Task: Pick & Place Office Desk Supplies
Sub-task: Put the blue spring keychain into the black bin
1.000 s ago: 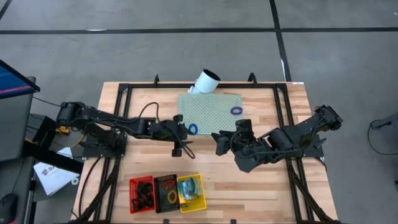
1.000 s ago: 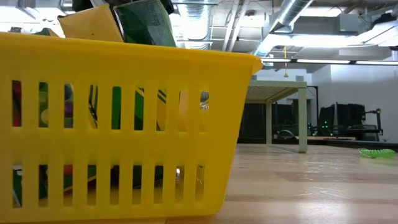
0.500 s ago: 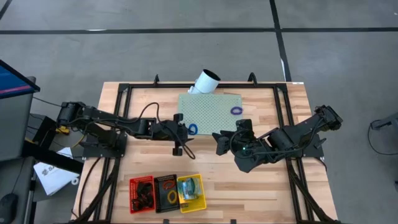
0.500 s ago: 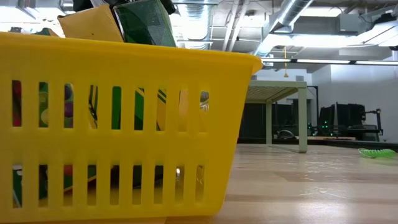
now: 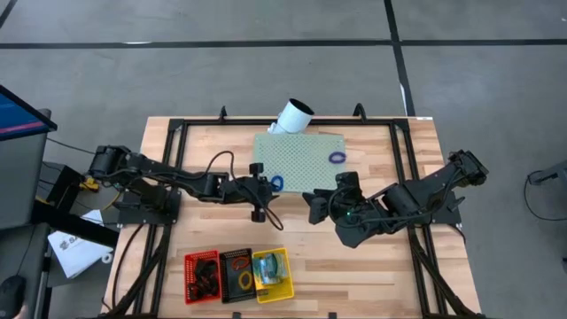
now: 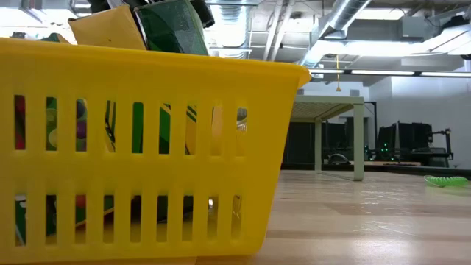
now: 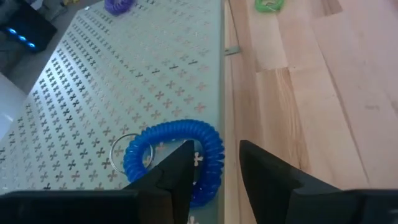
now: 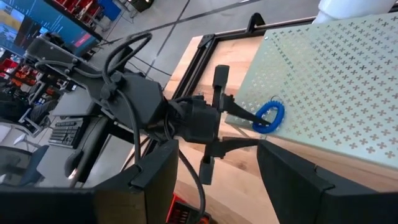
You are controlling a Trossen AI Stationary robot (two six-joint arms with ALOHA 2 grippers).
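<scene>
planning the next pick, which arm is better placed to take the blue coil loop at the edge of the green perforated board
Left. The left pincer already straddles the blue coiled plastic loop at the edge of the pale green perforated board, its fingers on either side. The right pincer waits open off the board, farther from the loop.

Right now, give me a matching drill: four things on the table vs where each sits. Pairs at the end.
Things:
1. blue coil loop
2. purple coil loop
3. white tube
4. yellow basket

Places:
A. far edge of the perforated block
B. right part of the block, lying on it
C. near table edge, rightmost of three baskets
D. block's near edge, at the left gripper

Pairs: 1-D, 2-B, 3-A, 4-C
</scene>
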